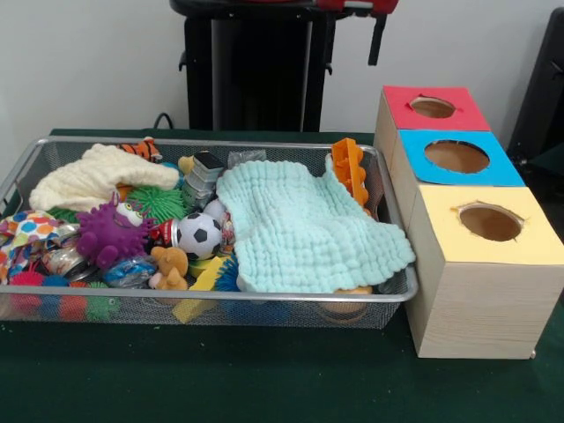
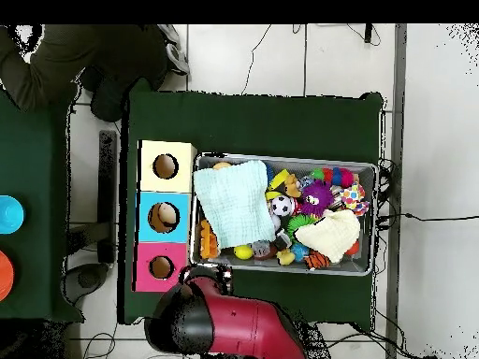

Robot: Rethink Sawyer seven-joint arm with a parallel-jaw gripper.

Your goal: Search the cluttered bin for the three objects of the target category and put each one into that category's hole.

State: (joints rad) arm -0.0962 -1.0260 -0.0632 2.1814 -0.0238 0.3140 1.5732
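A wire mesh bin (image 1: 264, 300) (image 2: 367, 166) holds a jumble of toys. A pale blue cloth (image 1: 300, 225) (image 2: 236, 201) covers its side nearest the boxes. A cream cloth (image 1: 97, 176) (image 2: 332, 234) lies at the other end. Between them sit a small soccer ball (image 1: 200, 234) (image 2: 281, 206), a purple plush monster (image 1: 110, 233) (image 2: 318, 196), a green spiky ball (image 1: 159, 203), a little brown teddy (image 1: 169, 267) and an orange plastic toy (image 1: 349, 167). Beside the bin stand three wooden boxes with holes, topped red (image 1: 432, 107) (image 2: 161, 267), blue (image 1: 456, 157) (image 2: 163, 217) and yellow (image 1: 490, 223) (image 2: 166, 166). The red arm (image 2: 239, 327) shows; its gripper is open.
A person in dark clothing (image 2: 75, 56) is at the overhead view's top left. Coloured round things (image 2: 7, 213) sit on another green surface at the left edge. Green cloth covers the table (image 1: 264, 379) around the bin.
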